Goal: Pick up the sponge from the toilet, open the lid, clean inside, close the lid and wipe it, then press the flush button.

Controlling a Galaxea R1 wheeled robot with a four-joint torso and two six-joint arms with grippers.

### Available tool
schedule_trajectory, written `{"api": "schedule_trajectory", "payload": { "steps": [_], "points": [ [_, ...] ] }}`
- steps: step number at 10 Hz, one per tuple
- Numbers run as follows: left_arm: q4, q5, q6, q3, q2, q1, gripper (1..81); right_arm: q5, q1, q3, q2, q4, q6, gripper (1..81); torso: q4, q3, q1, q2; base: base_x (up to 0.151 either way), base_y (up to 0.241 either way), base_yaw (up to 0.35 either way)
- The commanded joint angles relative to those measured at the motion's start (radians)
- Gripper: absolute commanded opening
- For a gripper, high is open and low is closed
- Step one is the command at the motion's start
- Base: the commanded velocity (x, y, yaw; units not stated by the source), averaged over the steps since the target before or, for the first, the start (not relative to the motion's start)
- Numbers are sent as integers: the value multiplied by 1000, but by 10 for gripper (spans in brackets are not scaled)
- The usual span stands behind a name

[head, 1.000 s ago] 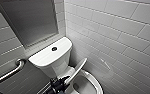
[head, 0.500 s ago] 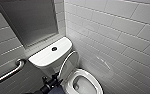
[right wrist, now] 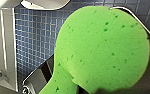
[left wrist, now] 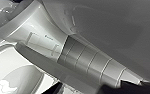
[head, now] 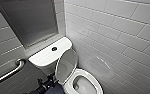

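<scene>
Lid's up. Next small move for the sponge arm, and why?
Probably swing the sponge over the open bowl and lower it in: the lid stands raised by the tank, the bowl is exposed, and the sponge shows against blue tiles, not the bowl.

The head camera looks down from high on the toilet point(head: 44, 57) in the tiled corner. The left wrist camera sits very close to that same toilet's raised lid point(head: 66, 65) and rim. The right wrist camera faces the blue floor point(right wrist: 33, 37) past the nearby sponge point(right wrist: 103, 50).
</scene>
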Motion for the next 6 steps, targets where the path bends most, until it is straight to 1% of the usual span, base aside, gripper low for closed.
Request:
{"api": "schedule_trajectory", "payload": {
  "steps": [1,3,4,5,6],
  "points": [
    [14,19,-5,49,-51,-79,811,-73,12,32,-24,-5,2,10,0,0,0,0,0,0,0],
    [28,15,-2,46,-62,-76,811,-73,10,31,-26,-5,2,10,0,0,0,0,0,0,0],
    [57,26,2,44,-62,-76,811,-73,12,32,-26,-5,2,10,0,0,0,0,0,0,0],
    [148,75,6,41,-62,-71,811,-73,12,32,-26,-5,2,10,0,0,0,0,0,0,0],
    [273,181,15,18,-71,-49,811,-73,12,32,-28,-6,2,10,0,0,0,0,0,0,0]
  ]
}}
